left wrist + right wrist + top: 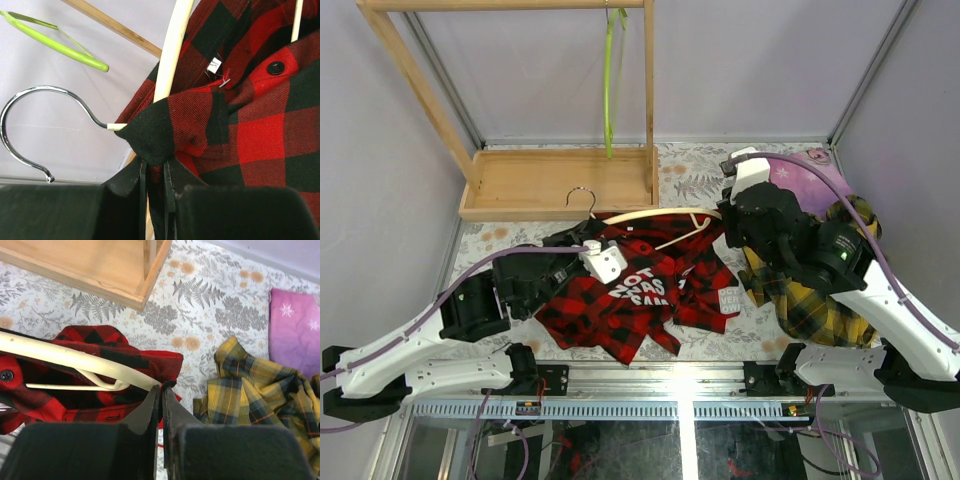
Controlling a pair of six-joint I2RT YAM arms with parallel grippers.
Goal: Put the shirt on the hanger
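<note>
Pinching a black fold of the shirt [150, 132], the left gripper [154, 167] has its jaws closed on cloth right at the neck of the hanger [172, 55], where the chrome hook [30, 117] leaves the cream body. Cloth runs down between the two fingers (clear in the left wrist view). The shirt is draped over that end of the hanger. A black button [275, 67] and a small white label [214, 65] show just beside the hanger arm.

Right gripper [161, 390]: jaws closed, tips meeting at the other end of the hanger, at the shirt's edge. Cannot tell whether any cloth is caught between them (the gap is a sliver). The thin lower bar [70, 387] shows inside the shirt opening.

Top view: the hanger lies across the far edge of the shirt, hook toward the wooden rack [560, 180], with one gripper at each end. The rest of the shirt is bunched on the floral table [690, 175] between the two arms, white lettering [642, 285] facing up. Much of the curved hanger arm is bare, not covered by cloth.

Yellow plaid shirt [810, 295]: in a heap under the right arm, beside the red one, with table showing between them in the right wrist view. Purple cloth [805, 175] lies behind it. Lime-green hanger [612, 80] hangs from the rack's top bar.
</note>
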